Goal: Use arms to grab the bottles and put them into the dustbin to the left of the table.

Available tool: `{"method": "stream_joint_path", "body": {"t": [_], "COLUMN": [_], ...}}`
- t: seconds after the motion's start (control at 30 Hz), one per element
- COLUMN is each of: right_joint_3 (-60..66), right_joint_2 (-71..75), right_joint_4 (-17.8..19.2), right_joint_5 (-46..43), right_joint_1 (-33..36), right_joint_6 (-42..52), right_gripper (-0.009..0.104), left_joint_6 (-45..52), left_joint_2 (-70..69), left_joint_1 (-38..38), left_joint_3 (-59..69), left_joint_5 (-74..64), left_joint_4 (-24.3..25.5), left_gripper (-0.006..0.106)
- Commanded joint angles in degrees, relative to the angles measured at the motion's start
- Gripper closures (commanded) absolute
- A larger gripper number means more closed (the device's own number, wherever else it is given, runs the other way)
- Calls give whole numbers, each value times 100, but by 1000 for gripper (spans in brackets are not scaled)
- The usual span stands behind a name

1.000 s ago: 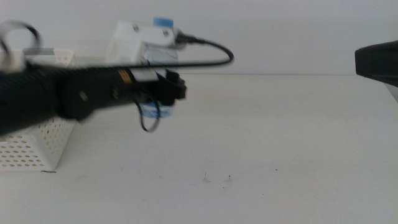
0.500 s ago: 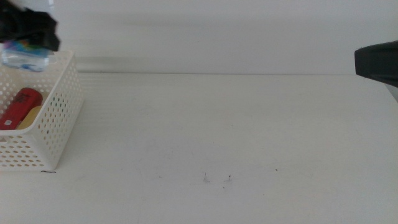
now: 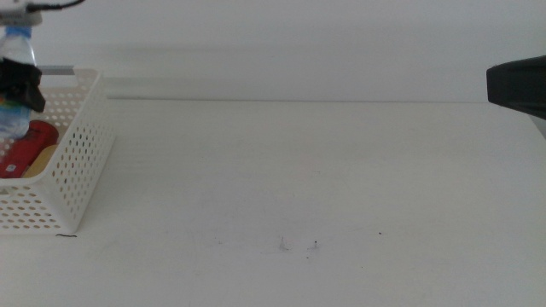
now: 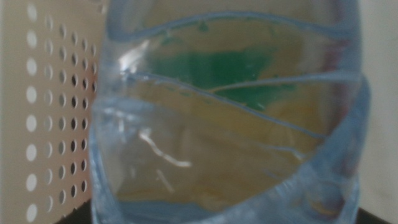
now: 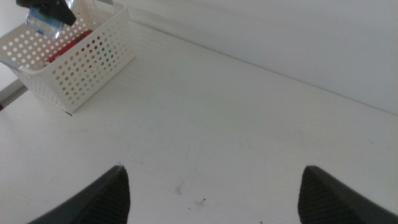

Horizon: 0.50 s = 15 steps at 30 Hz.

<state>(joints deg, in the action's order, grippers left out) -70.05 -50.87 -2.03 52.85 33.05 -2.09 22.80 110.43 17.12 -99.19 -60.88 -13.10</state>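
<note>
My left gripper (image 3: 21, 85) is shut on the small clear water bottle (image 3: 17, 47) and holds it upright over the dustbin (image 3: 81, 153), a white perforated basket at the table's left end. The bottle (image 4: 224, 118) fills the left wrist view, with yellow and green showing through it. In the basket lie the red soda can (image 3: 30, 141) and part of the yellow tea bottle (image 3: 41, 160). The right wrist view shows the bottle (image 5: 45, 23) above the basket (image 5: 81, 62). My right gripper (image 5: 214, 171) hangs open and empty above the table's right half.
The white tabletop (image 3: 307, 179) stretches wide to the right of the basket, with a few dark specks (image 3: 314, 246) near the front. The right arm's dark body (image 3: 516, 85) juts in at the right edge. A pale wall stands behind the table.
The left arm swung left from the table's middle, carrying the water bottle over the basket, then lowered it toward the basket. The right arm has stayed still.
</note>
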Motion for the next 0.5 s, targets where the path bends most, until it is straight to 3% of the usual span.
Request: {"method": "stream_joint_path", "body": {"t": [0.0, 0.1, 0.2, 0.47], "right_joint_3": [-43, -43, -43, -43], "right_joint_2": [8, 8, 8, 8], "right_joint_4": [13, 13, 13, 13], "right_joint_5": [-19, -19, -19, -19], "right_joint_1": [12, 12, 12, 12], "right_joint_6": [38, 38, 38, 38], "right_gripper": [4, 4, 4, 4], "left_joint_6": [32, 96, 134, 58], "left_joint_2": [96, 311, 471, 474], "left_joint_1": [55, 55, 55, 55], "left_joint_3": [-96, -96, -96, -117], "left_joint_5": [178, 178, 178, 86], "left_joint_4": [-67, 16, 25, 193], "left_gripper": [102, 96, 82, 11]}}
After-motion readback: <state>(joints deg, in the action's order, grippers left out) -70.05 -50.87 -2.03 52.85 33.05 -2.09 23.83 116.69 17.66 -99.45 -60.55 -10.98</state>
